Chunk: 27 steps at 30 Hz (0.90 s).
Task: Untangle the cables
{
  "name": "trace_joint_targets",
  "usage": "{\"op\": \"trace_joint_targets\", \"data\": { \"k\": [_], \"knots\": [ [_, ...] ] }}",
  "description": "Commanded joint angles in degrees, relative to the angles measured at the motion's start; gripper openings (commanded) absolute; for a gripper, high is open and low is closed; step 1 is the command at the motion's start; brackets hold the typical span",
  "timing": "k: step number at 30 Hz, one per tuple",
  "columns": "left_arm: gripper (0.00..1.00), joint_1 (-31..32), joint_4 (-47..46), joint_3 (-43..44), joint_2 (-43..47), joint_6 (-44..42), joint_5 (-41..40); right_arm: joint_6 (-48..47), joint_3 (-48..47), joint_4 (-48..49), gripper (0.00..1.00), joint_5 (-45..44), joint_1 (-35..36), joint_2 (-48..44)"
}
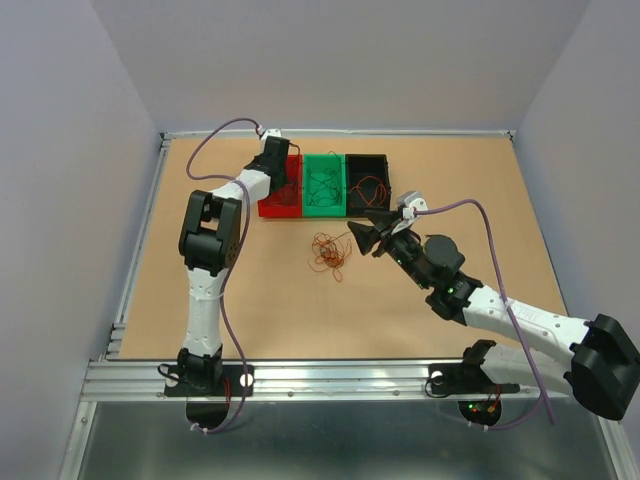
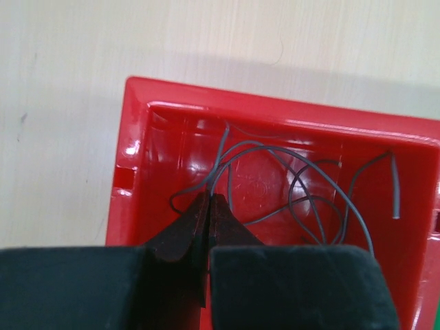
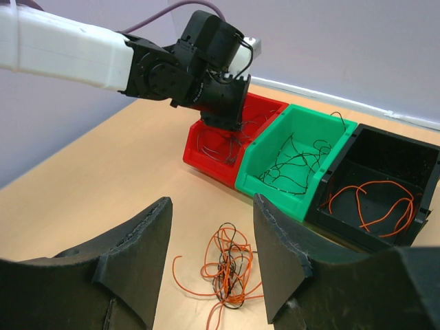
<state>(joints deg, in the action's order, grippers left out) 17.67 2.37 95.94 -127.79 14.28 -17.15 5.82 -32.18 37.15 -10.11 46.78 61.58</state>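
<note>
Left pincer [image 2: 208, 203] sits low inside the red bin [image 2: 275, 110], dark wedge-shaped tips pressed together w/ only a hairline seam btwn them. A thin grey wire [image 2: 395, 189] curls in loose arcs just ahead of it, and one strand runs right up to where the tips meet; can't tell if it's actually nipped. Bin is glossy moulded plastic, straight walls, shiny floor. Right pincer [image 3: 212, 203] stands w/ jaws well apart and nothing in them: two broad black fingers, matt and rough-edged, inner faces gently curved. The tangled cables [image 3: 227, 265] lie on the surface [image 3: 103, 185] directly beyond the gap btwn those fingers, near but not touched. They are hair-thin strands, mostly orange-red w/ a few dark ones thru the middle, bunched in springy loops w/ loose ends straying outward. Surface is smooth, tan, board-like. Further ahead of the right pincer 3 open-topped bins stand side by side, touching: red at its left w/ the left pincer in it, then the green bin [image 3: 271, 148] holding curly dark wires [image 3: 295, 165], then the black bin [image 3: 385, 134] at its right w/ orange wire [image 3: 371, 199] in wide slack loops.
</note>
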Motion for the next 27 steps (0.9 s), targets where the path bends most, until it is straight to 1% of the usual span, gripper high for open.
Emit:
{"op": "trace_joint_targets", "data": {
  "k": [1,6,8,9,10,11,15,24,26,27],
  "knots": [
    [0.12,0.3,0.6,2.4,1.6,-0.1,-0.9,-0.3,-1.0,1.6,0.56,-0.8,-0.5,-1.1],
    [0.22,0.7,-3.3,-1.6,5.3,-1.6,-0.3,-0.3,-1.0,1.6,0.56,-0.7,-0.5,-1.0],
    [0.24,1.0,-3.9,-2.2,6.7,-2.0,-0.7,-0.3,-1.0,1.7,0.56,-0.6,-0.5,-1.0],
    [0.33,1.2,-4.0,-2.5,7.4,-2.3,-1.0,-0.3,-1.0,1.6,0.56,-0.6,-0.5,-0.9],
    [0.39,1.3,-4.2,-2.8,7.6,-2.4,-1.1,-0.4,-1.0,1.6,0.56,-0.6,-0.5,-0.9],
    [0.43,1.4,-4.3,-2.9,7.9,-2.7,-1.4,-0.2,-1.0,1.6,0.56,-0.6,-0.6,-0.8],
    [0.43,1.6,-4.7,-3.5,9.2,-3.4,-1.8,-0.1,-1.1,1.6,0.56,-0.4,-0.6,-0.9],
    [0.44,1.7,-5.4,-5.6,14.5,-5.7,0.2,0.4,-1.5,1.1,0.56,-0.2,-0.6,-0.5],
    [0.45,1.8,-5.4,-6.3,16.5,-7.3,0.0,0.7,-2.4,-0.7,0.57,-0.1,-0.6,-0.2],
    [0.47,1.8,-5.6,-6.7,17.2,-7.9,0.5,0.9,-3.1,-1.7,0.59,0.1,-0.6,0.3]
  ]
}}
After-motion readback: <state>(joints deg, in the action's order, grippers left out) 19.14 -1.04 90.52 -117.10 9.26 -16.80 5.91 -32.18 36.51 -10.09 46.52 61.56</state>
